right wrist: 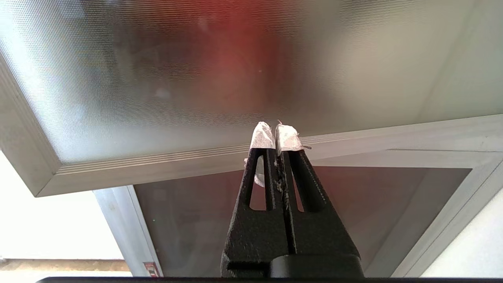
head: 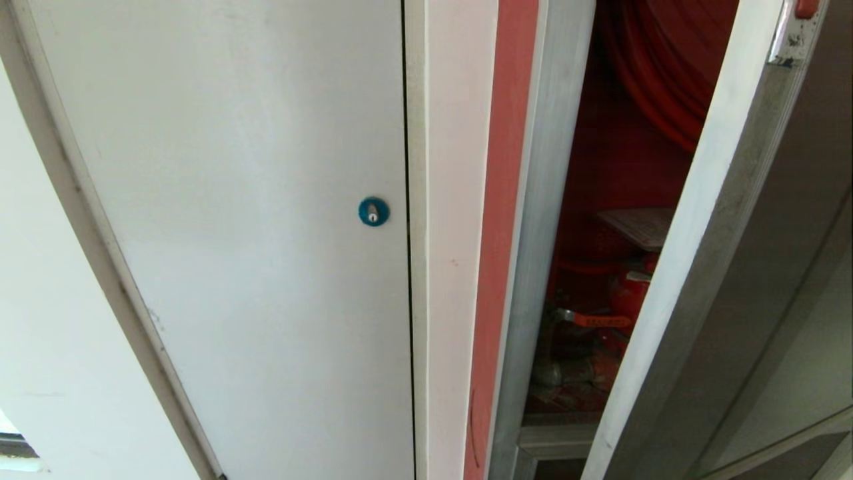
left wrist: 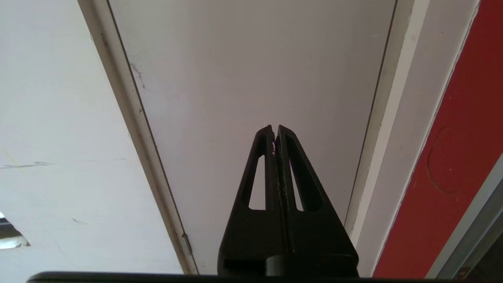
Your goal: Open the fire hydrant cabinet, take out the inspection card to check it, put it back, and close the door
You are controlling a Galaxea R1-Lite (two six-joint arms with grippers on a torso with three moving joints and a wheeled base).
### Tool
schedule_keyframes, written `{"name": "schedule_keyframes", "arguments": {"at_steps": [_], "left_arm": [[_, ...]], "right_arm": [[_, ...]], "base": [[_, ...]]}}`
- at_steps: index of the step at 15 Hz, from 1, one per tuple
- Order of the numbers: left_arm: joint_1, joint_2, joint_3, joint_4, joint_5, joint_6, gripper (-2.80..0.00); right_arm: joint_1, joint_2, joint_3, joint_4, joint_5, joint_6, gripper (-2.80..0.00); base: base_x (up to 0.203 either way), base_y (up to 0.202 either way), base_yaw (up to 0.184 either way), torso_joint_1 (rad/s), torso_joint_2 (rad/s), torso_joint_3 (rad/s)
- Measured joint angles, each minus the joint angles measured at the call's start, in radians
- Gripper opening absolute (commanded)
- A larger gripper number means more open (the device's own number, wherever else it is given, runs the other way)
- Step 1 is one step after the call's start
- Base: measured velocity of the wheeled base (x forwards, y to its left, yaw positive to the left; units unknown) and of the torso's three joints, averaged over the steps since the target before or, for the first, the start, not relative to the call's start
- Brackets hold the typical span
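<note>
right gripper [right wrist: 275,135]: nearest the lens in right wrist view; fingers [right wrist: 262,135] pressed together, tips wrapped in white padding, pinched nothing; pointed at the door's frosted outer face.
left gripper [left wrist: 274,131]: fingers shut tight, nothing between; parked facing the white panel door [head: 233,200] with blue round lock [head: 373,211], well apart from the task's things.
door [head: 673,320]: stood ajar, swung outward on the right; tinted glass in silver aluminium frame, small red latch [head: 806,7] near upper corner.
fire hydrant cabinet [head: 540,267]: open gap showed red interior, red hose reel [head: 660,67] high up, red valve [head: 626,293] lower.
inspection card [head: 636,227]: lay flat inside cabinet, above the valve, partly hidden behind the door edge; fine grid faint.
card handling: judged light, thin, laminated so likely slick and a bit flexible; best pinched at the free near edge, padded fingertips should help against slip.
door handling: judged rigid, moderately heavy, glass fragile; better pushed or pulled at the aluminium frame edge, not the pane.
lower glass panel [right wrist: 298,212]: seen below the door frame, closed.
risk: gap looked narrow for reaching in; wider swing probably needed first.
</note>
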Motion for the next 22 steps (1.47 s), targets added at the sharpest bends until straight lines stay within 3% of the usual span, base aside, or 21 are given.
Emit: {"name": "schedule_keyframes", "arguments": {"at_steps": [15, 18, 20, 22], "left_arm": [[0.0, 0.0, 0.0, 0.0, 0.0, 0.0, -2.8], [0.0, 0.0, 0.0, 0.0, 0.0, 0.0, -2.8], [0.0, 0.0, 0.0, 0.0, 0.0, 0.0, -2.8], [0.0, 0.0, 0.0, 0.0, 0.0, 0.0, -2.8]], "right_arm": [[0.001, 0.0, -0.001, -0.004, -0.022, 0.076, -2.8], [0.002, 0.003, -0.091, 0.017, -0.016, 0.098, -2.8], [0.003, 0.029, -0.201, 0.076, 0.035, 0.11, -2.8], [0.003, 0.091, -0.319, 0.149, 0.143, 0.135, -2.8]], "base": [[0.0, 0.0, 0.0, 0.0, 0.0, 0.0], [0.0, 0.0, 0.0, 0.0, 0.0, 0.0], [0.0, 0.0, 0.0, 0.0, 0.0, 0.0], [0.0, 0.0, 0.0, 0.0, 0.0, 0.0]]}}
